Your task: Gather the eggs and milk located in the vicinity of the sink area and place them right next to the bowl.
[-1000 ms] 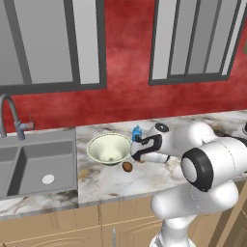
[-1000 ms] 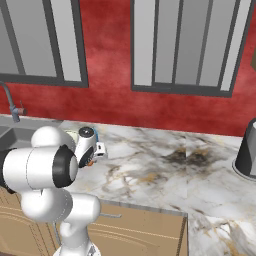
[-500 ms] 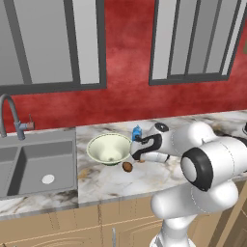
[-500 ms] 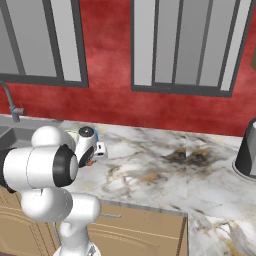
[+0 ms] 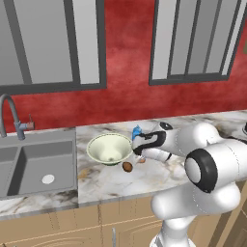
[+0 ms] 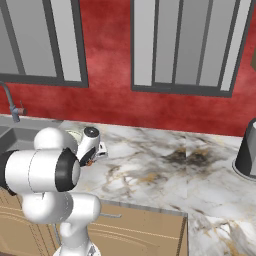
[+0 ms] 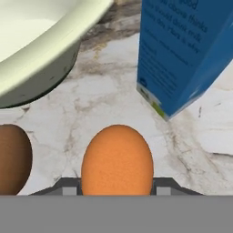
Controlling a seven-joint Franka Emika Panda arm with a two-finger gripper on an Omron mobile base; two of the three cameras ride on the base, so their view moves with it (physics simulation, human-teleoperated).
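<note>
Marble counter (image 5: 111, 181) runs under a red wall (image 5: 128, 58) with grey-framed windows, and we see our gripper (image 5: 139, 150) reaching low over it, just right of the bowl (image 5: 109, 147). From the hand camera, the orange egg (image 7: 117, 160) sits squarely between our finger tips, which press in on either side of it, so we take the gripper as closed narrow on that egg. To the gripper's left in that view lies the dark brown egg (image 7: 14, 159), resting on the counter just beside the orange one, apart from it by a small gap. Ahead and to the left rises the bowl's pale rim (image 7: 50, 41); ahead and to the right stands the blue milk carton (image 7: 191, 54), upright on the marble. In the left base view the brown egg (image 5: 127, 167) rests just below the bowl, near the gripper, and the milk (image 5: 136, 131) peeks out behind the hand. Further left of the gripper, beyond the bowl, lies the grey sink (image 5: 34, 164) with its curved faucet (image 5: 10, 113)
</note>
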